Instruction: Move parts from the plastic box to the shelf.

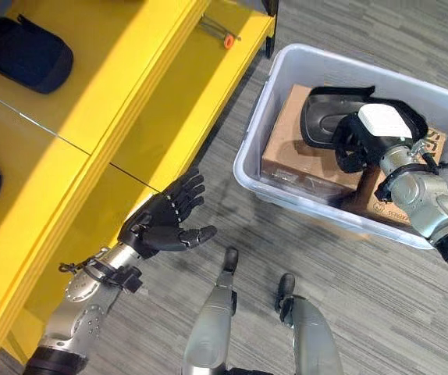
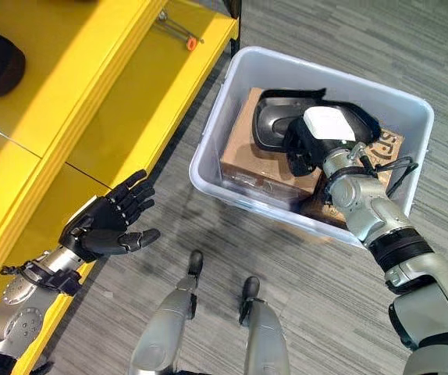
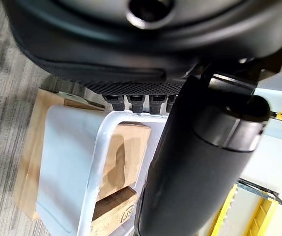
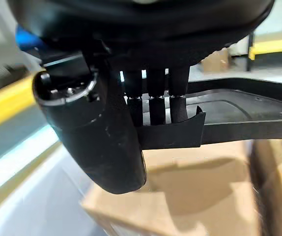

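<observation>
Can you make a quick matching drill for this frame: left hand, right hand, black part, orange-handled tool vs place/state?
1. left hand
2. right hand
3. black part
4. orange-handled tool

a. lying on the yellow shelf
b. open, beside the shelf edge
c. gripped above the cardboard boxes
d. in the plastic box, curled round the part

Pairs: 1-b, 2-d, 3-c, 4-a

**A workshop or warehouse-like work floor**

The setting looks industrial rather than domestic. A yellow metal shelf [image 1: 91,117] with broad flat levels stands on grey striped carpet tiling [image 1: 208,219]. Dark moulded parts [image 1: 23,53] lie on its upper level, and a small orange-handled tool [image 1: 222,37] rests on a lower one. Beside the shelf sits a translucent plastic box [image 1: 286,62] holding brown cardboard cartons [image 1: 302,141] and a black plastic part [image 2: 275,117]. Yellow framing [image 3: 259,219] shows in the left wrist view.
</observation>
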Available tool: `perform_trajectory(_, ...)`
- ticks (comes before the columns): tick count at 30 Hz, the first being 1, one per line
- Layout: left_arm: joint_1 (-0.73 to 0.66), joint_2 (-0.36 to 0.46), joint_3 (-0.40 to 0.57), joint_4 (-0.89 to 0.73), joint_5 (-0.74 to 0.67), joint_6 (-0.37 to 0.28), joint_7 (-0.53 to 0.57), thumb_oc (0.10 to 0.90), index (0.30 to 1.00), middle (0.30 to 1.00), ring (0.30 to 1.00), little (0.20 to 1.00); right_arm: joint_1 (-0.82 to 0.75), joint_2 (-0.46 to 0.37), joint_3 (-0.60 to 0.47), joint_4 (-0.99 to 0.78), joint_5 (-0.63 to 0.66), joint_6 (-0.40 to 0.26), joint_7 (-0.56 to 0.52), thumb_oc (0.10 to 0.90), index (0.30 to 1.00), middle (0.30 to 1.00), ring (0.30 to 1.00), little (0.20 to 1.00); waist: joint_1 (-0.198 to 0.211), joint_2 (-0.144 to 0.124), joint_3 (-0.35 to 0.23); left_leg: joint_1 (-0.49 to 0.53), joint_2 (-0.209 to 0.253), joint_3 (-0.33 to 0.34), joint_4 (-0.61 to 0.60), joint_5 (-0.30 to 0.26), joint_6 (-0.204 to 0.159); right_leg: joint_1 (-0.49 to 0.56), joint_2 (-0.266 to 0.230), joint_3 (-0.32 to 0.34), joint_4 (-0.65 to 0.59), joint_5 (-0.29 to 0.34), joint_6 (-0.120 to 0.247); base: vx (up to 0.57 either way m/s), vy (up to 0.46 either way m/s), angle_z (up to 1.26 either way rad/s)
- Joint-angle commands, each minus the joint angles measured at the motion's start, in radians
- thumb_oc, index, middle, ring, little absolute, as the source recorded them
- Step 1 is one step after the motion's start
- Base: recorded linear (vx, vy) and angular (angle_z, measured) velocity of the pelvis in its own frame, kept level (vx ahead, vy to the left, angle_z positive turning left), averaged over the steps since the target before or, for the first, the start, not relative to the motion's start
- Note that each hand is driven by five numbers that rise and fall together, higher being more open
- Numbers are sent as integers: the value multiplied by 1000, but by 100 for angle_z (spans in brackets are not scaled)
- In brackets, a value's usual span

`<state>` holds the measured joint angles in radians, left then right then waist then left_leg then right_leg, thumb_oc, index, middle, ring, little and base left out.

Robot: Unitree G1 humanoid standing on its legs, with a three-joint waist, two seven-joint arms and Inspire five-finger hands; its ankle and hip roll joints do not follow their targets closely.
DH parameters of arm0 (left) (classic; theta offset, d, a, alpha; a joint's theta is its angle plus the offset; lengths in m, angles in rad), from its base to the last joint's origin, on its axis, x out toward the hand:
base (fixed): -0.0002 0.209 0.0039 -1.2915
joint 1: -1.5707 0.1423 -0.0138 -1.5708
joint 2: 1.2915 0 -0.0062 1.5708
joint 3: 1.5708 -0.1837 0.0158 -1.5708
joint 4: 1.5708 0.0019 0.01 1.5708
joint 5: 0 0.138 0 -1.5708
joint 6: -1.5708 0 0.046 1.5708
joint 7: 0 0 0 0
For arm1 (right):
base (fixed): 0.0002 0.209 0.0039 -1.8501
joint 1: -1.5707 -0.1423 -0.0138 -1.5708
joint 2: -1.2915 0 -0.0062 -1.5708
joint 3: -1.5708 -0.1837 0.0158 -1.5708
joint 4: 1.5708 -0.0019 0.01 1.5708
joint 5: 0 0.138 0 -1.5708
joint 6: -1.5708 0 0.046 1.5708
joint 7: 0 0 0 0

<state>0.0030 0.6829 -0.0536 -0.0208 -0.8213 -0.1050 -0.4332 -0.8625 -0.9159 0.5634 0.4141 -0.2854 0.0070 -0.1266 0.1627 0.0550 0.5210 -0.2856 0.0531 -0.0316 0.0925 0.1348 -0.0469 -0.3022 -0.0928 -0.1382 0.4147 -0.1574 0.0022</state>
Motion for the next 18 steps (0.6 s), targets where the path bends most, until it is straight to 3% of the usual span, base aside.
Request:
perform_trajectory(1, 4, -26, 7, -80, 29, -116, -41, 900, 1000, 1000, 1000, 1000, -109, -73, -68, -87, 78, -47, 28, 400, 300, 300, 300, 300, -9, -13, -122, 29, 67, 20, -19, -37, -20, 63, -17, -58, -97, 31, 12, 97, 65, -7)
perform_trajectory(6, 23, -36, 28, -77, 127, -171, 9, 900, 1000, 1000, 1000, 1000, -1, -65, -106, -208, 185, -34, 187, 400, 300, 300, 300, 300, -33, -34, -176, 99, 86, 33, -78, -14, -30, 136, -15, -49, -167, 59, 22, 131, 72, -2)
perform_trajectory(7, 25, -29, 43, -72, 240, -230, 75, 900, 1000, 1000, 1000, 1000, 50, -56, -128, -274, 230, -8, 283, 400, 300, 300, 300, 300, -48, -49, -200, 134, 95, 44, -97, -7, -36, 171, -18, -43, -187, 64, 27, 155, 94, -9)
perform_trajectory(9, 16, -8, 58, -64, 401, -306, 171, 900, 1000, 1000, 1000, 1000, 88, -60, -141, -323, 278, 4, 359, 400, 300, 300, 300, 300, -59, -59, -228, 153, 106, 51, -114, 2, -41, 191, -17, -40, -208, 75, 30, 147, 97, -15)
perform_trajectory(12, -7, 41, 85, -54, 586, -378, 309, 900, 1000, 1000, 1000, 1000, 136, -64, -157, -398, 356, 50, 481, 400, 300, 300, 300, 300, -77, -79, -268, 186, 116, 67, -130, 4, -48, 226, -20, -37, -240, 89, 38, 127, 80, -14)
perform_trajectory(13, -32, 76, 107, -44, 697, -403, 424, 900, 1000, 1000, 1000, 1000, 177, -68, -153, -455, 428, 113, 589, 400, 300, 300, 300, 300, -90, -95, -302, 212, 120, 82, -139, 1, -52, 254, -24, -32, -269, 103, 46, 161, 84, -14)
perform_trajectory(18, -83, 140, 122, -31, 941, -455, 623, 900, 1000, 1000, 1000, 1000, 292, -45, -124, -544, 507, 260, 749, 400, 300, 300, 300, 300, -120, -123, -354, 274, 132, 117, -166, -9, -58, 309, -31, -20, -338, 138, 65, 92, 50, -11)
